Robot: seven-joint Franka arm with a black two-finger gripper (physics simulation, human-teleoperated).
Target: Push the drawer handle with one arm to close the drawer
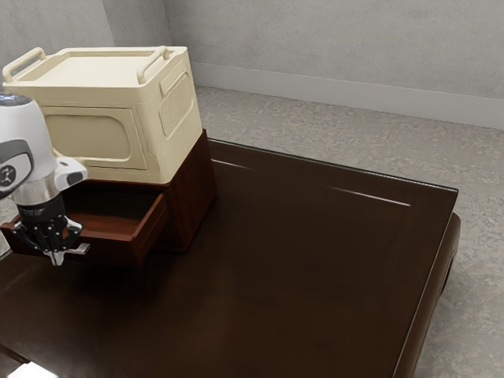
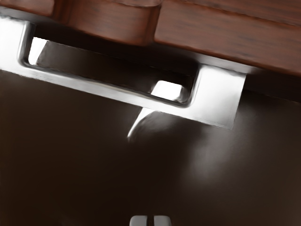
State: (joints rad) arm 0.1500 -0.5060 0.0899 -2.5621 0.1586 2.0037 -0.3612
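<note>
Set your hand [image 1: 55,258] squarely against the silver handle [image 1: 81,249], then push the pulled-out drawer [image 1: 120,251] straight into the dark red cabinet [image 1: 190,197]—an off-centre shove could skew it. At the exterior view's left, your hand points down, clenched and empty, just beside the handle—whether they touch, you cannot tell.

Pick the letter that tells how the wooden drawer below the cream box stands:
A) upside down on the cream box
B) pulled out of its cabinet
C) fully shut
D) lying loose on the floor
B: the drawer juts out from the front of the cabinet, with its inside showing.
</note>
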